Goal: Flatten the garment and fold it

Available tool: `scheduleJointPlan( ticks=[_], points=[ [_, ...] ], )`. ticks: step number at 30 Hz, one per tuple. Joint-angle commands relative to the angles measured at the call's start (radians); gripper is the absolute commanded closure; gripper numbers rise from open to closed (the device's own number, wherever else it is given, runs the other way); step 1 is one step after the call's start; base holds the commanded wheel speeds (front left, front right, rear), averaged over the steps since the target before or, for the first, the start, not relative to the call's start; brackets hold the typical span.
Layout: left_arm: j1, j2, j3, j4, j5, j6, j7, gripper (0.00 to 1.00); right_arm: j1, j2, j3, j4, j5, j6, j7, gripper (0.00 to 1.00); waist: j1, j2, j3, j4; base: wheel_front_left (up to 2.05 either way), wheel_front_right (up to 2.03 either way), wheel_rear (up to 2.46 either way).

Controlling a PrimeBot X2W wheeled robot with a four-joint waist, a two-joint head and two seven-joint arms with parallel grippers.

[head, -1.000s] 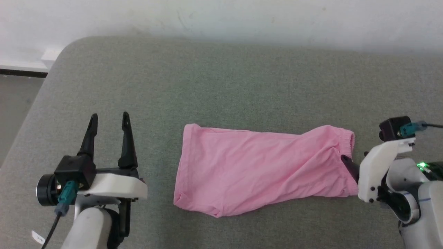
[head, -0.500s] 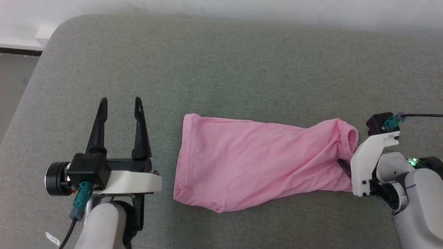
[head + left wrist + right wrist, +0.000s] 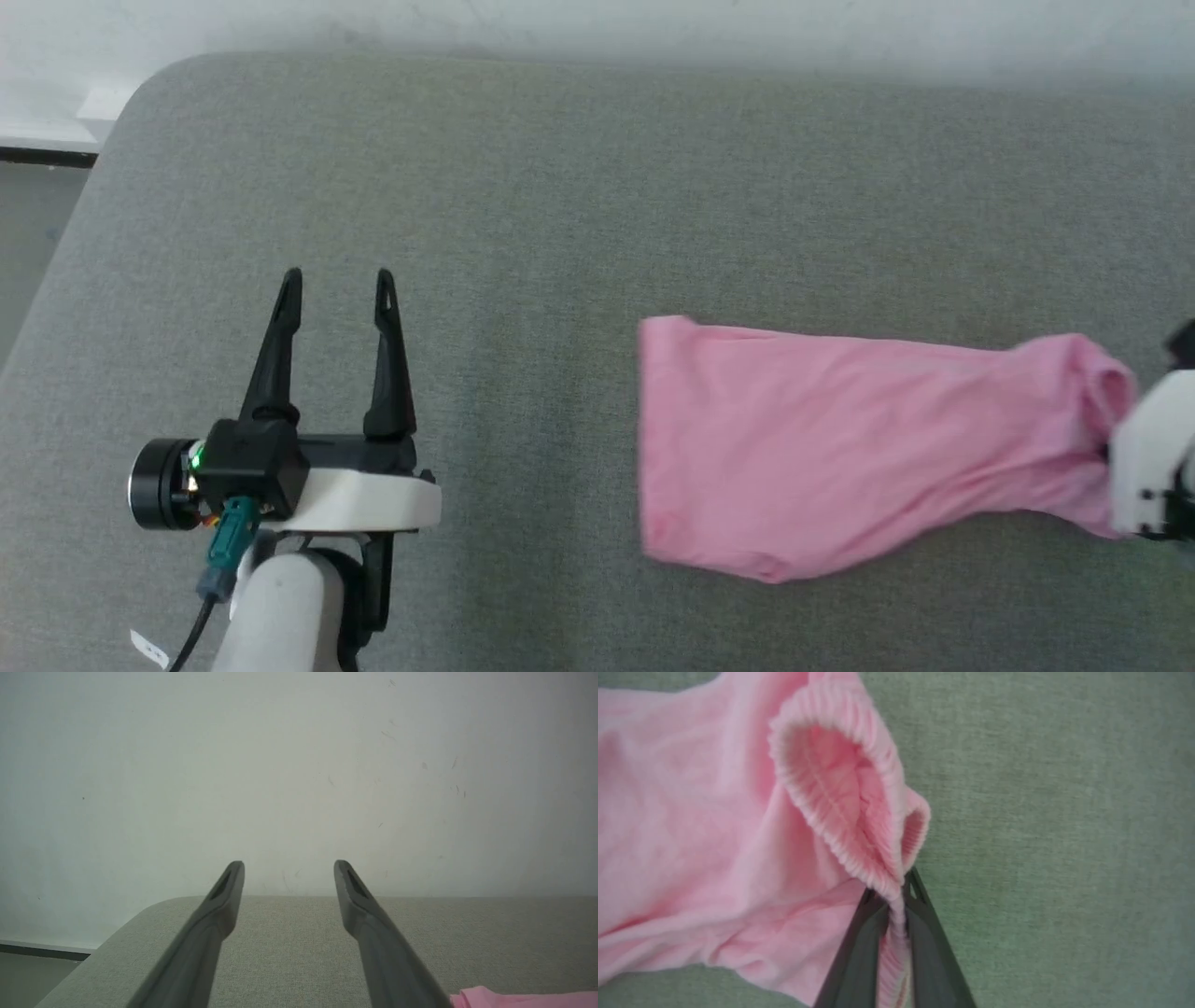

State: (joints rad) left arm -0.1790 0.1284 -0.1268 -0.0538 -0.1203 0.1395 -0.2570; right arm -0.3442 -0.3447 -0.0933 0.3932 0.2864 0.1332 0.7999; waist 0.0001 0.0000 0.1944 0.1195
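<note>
My right gripper [image 3: 896,891] has its two fingers drawn narrow, pinching the gathered hem band [image 3: 831,812] of the pink garment [image 3: 840,448]. A ridge of the ribbed edge is squeezed between them, and the rest of the band gapes open just beyond the tips. I may have caught both layers of the band or only one; the wrist view is too close for me to tell. The garment lies on the right half of the grey upholstered surface [image 3: 560,187], toward the near side. Its banded end is at the far right where I hold it, and its plain end reaches left toward the middle. My left gripper [image 3: 338,277] hovers over the near left of the surface with its jaws wide and nothing in them, well apart from the cloth and pointing at the white wall [image 3: 280,765]. By my reckoning the task is in its later part. The body of the cloth is roughly spread, but soft creases run along it and the band end is bunched and lifted. The garment is already folded lengthwise, so what is left is laying it flat, and then folding the banded end over toward the plain end
</note>
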Motion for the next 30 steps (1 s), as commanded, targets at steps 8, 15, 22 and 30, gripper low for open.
scheduleJointPlan(
  ticks=[8,15,22,30],
  points=[
    [0.026,-0.013,0.018,0.050,0.010,-0.026,-0.005,0.00,0.012,-0.051,-0.050,0.002,-0.060,-0.002,0.040,1.00,-0.0001,0.0000,-0.021,-0.026,0.00,0.00,0.00],
    [0.040,-0.019,0.029,0.112,-0.012,-0.041,-0.005,0.00,0.054,-0.107,0.084,-0.237,0.032,-0.002,0.187,1.00,-0.0001,0.0000,-0.051,-0.036,0.00,0.00,0.00],
    [0.046,-0.019,0.030,0.179,-0.039,-0.054,0.006,0.00,0.116,-0.076,0.172,-0.485,0.140,-0.002,0.290,1.00,-0.0001,0.0000,-0.072,-0.031,0.00,0.00,0.00],
    [0.034,-0.017,0.017,0.196,-0.045,-0.055,0.024,0.00,0.083,0.057,0.323,-0.478,0.127,-0.002,0.265,1.00,-0.0001,0.0000,-0.085,-0.013,0.00,0.00,0.00]
  ],
)
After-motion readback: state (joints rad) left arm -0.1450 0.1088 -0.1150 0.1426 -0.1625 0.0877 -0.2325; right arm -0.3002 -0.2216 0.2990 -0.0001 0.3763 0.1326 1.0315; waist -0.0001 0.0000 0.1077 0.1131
